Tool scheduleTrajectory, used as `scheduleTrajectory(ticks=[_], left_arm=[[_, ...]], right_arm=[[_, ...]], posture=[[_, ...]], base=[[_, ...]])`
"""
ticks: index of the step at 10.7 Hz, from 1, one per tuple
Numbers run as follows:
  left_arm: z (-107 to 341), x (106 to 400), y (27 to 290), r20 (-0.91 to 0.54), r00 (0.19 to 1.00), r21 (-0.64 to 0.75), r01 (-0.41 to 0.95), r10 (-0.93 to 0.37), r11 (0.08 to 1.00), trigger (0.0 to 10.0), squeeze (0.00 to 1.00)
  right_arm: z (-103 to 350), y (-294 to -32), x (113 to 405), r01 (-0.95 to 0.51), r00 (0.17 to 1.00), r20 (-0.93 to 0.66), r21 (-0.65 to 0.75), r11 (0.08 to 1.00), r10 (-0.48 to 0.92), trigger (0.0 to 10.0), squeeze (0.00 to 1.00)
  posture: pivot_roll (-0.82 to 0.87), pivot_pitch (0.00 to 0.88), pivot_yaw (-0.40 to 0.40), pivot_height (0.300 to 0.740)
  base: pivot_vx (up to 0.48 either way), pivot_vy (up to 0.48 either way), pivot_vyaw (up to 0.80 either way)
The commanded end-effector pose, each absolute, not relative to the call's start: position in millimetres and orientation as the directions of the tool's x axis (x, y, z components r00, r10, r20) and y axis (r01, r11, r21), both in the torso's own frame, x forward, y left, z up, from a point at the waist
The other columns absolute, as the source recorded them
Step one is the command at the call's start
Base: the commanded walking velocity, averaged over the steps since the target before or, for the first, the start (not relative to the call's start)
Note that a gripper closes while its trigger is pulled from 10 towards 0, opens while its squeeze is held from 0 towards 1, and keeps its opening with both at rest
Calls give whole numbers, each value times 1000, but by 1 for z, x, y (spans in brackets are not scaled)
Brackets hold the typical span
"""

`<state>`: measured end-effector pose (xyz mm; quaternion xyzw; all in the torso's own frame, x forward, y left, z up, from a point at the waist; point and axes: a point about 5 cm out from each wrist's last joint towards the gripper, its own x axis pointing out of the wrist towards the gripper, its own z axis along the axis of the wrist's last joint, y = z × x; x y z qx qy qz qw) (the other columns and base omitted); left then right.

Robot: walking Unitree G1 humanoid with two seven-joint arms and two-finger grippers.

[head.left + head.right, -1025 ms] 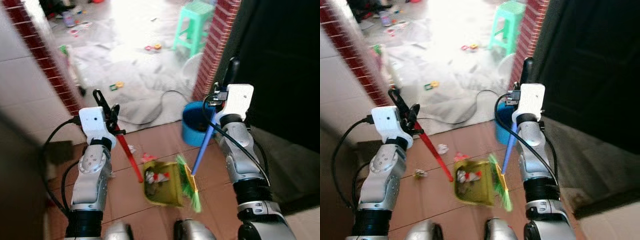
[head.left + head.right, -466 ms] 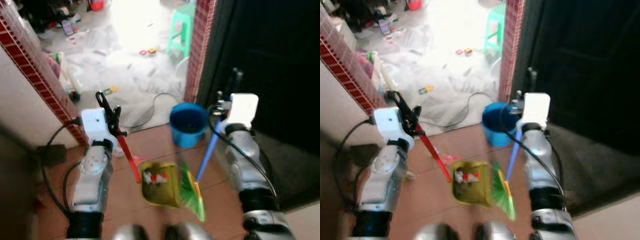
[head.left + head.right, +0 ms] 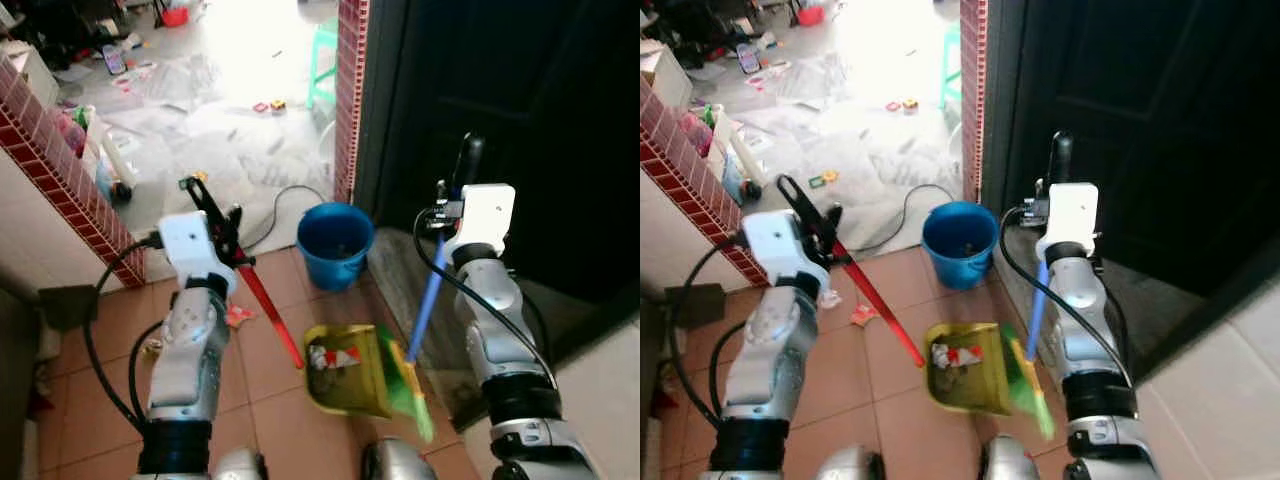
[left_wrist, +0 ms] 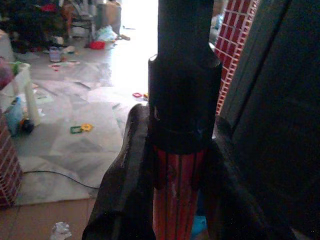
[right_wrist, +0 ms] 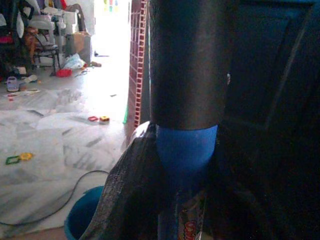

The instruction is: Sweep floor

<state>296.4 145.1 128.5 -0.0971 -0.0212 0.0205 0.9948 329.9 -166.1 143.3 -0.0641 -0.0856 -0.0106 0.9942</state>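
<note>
two tools are being held at once: the left gripper point(image 3: 222, 222) is clamping the red handle point(image 3: 270, 312) of the yellow dustpan point(image 3: 347, 369), and the right gripper point(image 3: 452, 190) is clamping the blue handle point(image 3: 427, 299) of the green broom point(image 3: 413, 389); both wrist views are showing the black fingers point(image 4: 131, 165) pressed against the shafts. the dustpan is resting on the brown tile floor point(image 3: 260, 415) just in front of the robot, with the broom bristles touching its right edge. a small heap of red and white litter point(image 3: 330, 357) is already lying inside the pan, so part of the sweeping is judged done. what is left: scraps point(image 3: 238, 315) are lying on the tile near the left arm, and the pan is not yet emptied. a blue bucket point(image 3: 335, 244) is standing just beyond the pan, near the foot of a red brick pillar point(image 3: 349, 90), and is looking like the likely place to tip the load. a black cable point(image 3: 272, 207) is trailing across the pale floor beyond the bucket and could snag the bristles. farther off, toys point(image 3: 268, 105), a green stool point(image 3: 322, 55) and other clutter are scattered in the bright room. a dark door point(image 3: 520, 110) is standing close on the right, leaving little room for the broom swing.
</note>
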Motion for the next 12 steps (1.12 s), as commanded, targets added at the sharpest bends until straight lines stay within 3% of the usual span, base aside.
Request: scheduleTrajectory(ticks=[1,3,10,12], left_arm=[[148,300,159,130,986,-170,-79,102,982,10000,0],[153,303,165,151,980,-165,-101,126,981,10000,0],[260,324,202,468,843,-249,-165,267,954,10000,0],[266,326,205,486,830,-254,-167,275,953,10000,0]], right_arm=[[151,-158,331,12,978,208,-114,993,12,10000,0],[152,-159,332,11,978,210,-120,993,14,10000,0],[151,-153,334,-3,977,211,-124,992,29,10000,0],[150,-151,333,-11,977,212,-127,992,38,10000,0]], posture=[[-111,49,46,740],[-114,47,41,740],[-113,50,48,740],[-120,50,49,740]], base=[[0,0,0],[0,0,0],[0,0,0],[249,0,0]])
